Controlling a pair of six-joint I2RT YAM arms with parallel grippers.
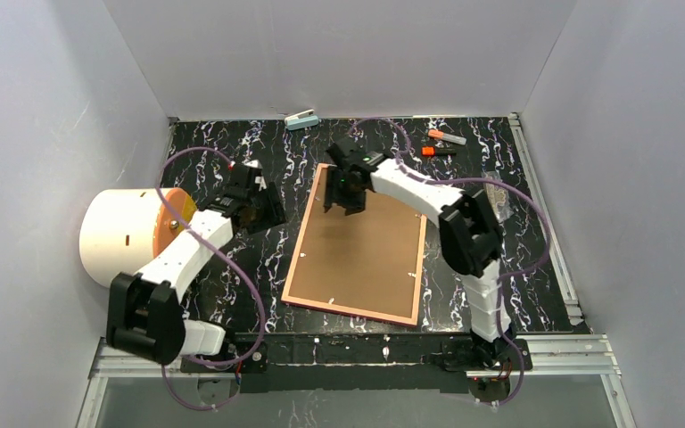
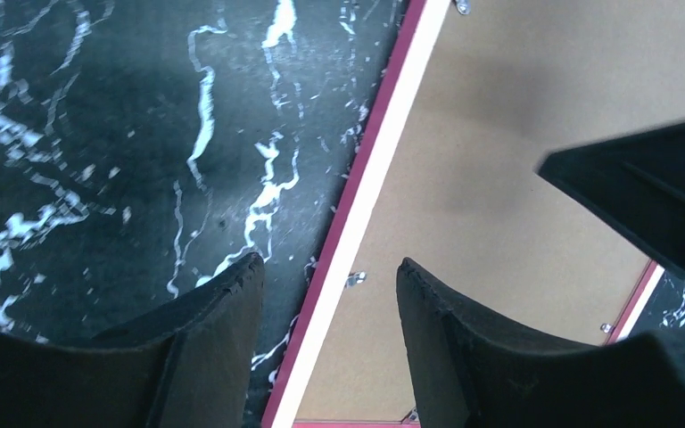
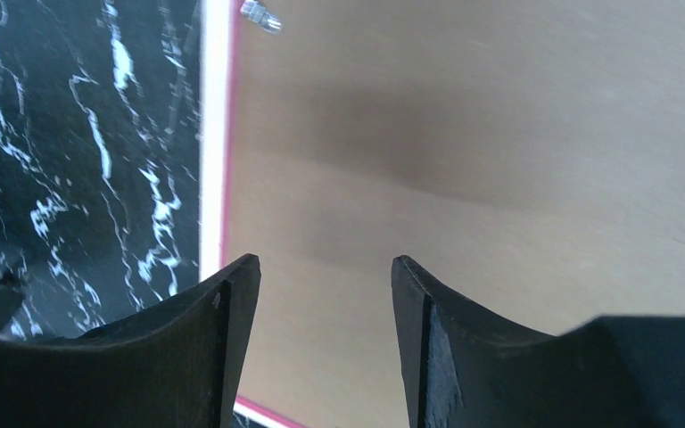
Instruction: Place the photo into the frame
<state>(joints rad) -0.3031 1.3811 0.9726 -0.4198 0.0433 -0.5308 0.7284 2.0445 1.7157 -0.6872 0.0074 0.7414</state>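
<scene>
The frame [image 1: 302,242] lies face down on the black marbled table, showing a pale back rim and a pink edge. The brown cardboard backing board [image 1: 361,250] sits inside it. The photo does not show in any view. My left gripper [image 1: 263,214] is open and empty at the frame's left edge; in the left wrist view [image 2: 330,267] its fingers straddle the rim [image 2: 357,205]. My right gripper [image 1: 346,192] is open and empty over the board near the frame's far left corner, and in the right wrist view [image 3: 324,263] both fingers are above the board [image 3: 499,134].
A white cylinder with an orange face [image 1: 120,236] stands at the left, close to my left arm. A small pale object [image 1: 302,119] lies at the back edge. Two orange-capped markers [image 1: 446,136] lie at the back right. Small metal tabs [image 3: 259,13] dot the frame's inner rim.
</scene>
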